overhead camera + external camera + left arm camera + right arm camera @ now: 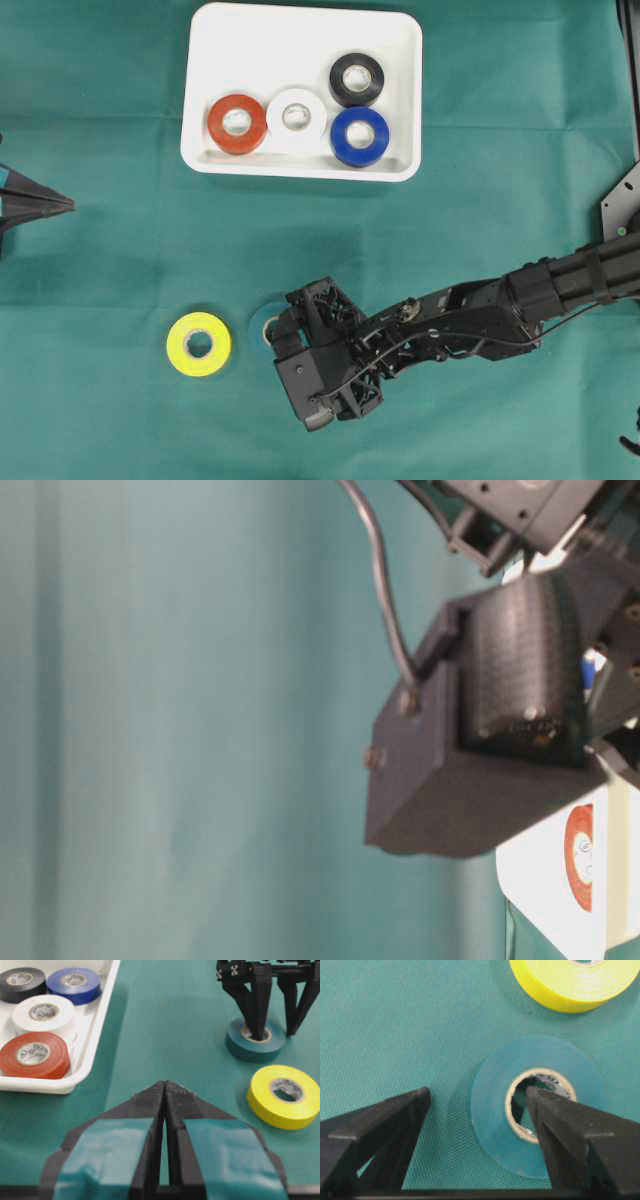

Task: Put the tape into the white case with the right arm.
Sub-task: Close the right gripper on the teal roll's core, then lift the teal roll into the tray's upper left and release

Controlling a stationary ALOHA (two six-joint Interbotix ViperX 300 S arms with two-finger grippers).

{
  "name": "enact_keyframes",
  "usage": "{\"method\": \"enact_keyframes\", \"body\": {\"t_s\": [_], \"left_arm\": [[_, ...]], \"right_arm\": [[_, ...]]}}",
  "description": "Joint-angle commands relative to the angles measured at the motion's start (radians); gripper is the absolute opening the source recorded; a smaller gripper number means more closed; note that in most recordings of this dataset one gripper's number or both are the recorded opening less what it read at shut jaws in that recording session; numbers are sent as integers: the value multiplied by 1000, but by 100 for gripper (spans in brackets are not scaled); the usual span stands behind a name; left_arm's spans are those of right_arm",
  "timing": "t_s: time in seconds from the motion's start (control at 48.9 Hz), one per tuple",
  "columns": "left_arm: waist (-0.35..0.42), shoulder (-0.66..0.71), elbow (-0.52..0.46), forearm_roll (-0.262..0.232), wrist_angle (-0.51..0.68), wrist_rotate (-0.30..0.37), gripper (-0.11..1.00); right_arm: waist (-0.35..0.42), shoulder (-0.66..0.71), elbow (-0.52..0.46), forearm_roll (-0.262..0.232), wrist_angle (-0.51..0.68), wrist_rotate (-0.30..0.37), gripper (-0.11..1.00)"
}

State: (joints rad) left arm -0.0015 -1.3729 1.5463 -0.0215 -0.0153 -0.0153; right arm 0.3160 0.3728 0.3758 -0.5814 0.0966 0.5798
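Note:
A teal tape roll (492, 1110) lies flat on the green cloth, also seen from overhead (262, 318) and from the left wrist (254, 1046). My right gripper (477, 1092) stands open astride the roll's wall: one finger (560, 1120) reaches into the core hole, the other (395, 1115) is over the cloth outside. A yellow tape roll (199, 344) lies just to its left. The white case (290, 50) sits at the back and holds several rolls: red, white, black and blue. My left gripper (165, 1086) is shut and empty at the left edge (62, 203).
The right arm's wrist block (470, 760) fills the table-level view, with a corner of the case (545, 880) behind it. The yellow roll (570, 985) lies a short way beyond the teal one. The case's near rim (95, 1045) borders open cloth.

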Motion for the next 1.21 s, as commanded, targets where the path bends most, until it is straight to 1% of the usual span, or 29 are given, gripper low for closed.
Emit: {"method": "enact_keyframes", "body": {"t_s": [0.0, 0.184, 0.225, 0.286, 0.389, 0.45, 0.491, 0.778, 1.064, 1.187], "left_arm": [[2, 8, -12, -2, -9, -2, 1], [2, 8, -12, -2, -9, -2, 1], [2, 8, -12, -2, -9, -2, 1], [0, 8, -12, -2, -9, -2, 1], [2, 8, -12, -2, -9, -2, 1], [2, 8, -12, -2, -9, -2, 1], [0, 8, -11, -2, -9, -2, 1], [2, 8, -11, -2, -9, -2, 1], [0, 8, -11, -2, -9, -2, 1], [2, 8, -12, -2, -9, -2, 1]], "right_arm": [[-6, -18, -20, -2, -2, 0, 50], [-15, -17, -21, -2, -2, 0, 49], [-18, -17, -21, -2, -2, 0, 46], [-23, -18, -26, -3, -2, 0, 38], [-23, -17, -34, -2, -2, -2, 15], [-23, -17, -38, -2, -2, -2, 3], [-25, -18, -40, -2, -2, -2, 0], [-21, -23, -40, -2, 3, 2, 0], [-2, -146, -40, -2, 107, 2, 0], [-2, -172, -38, -3, 138, 0, 0]]}}
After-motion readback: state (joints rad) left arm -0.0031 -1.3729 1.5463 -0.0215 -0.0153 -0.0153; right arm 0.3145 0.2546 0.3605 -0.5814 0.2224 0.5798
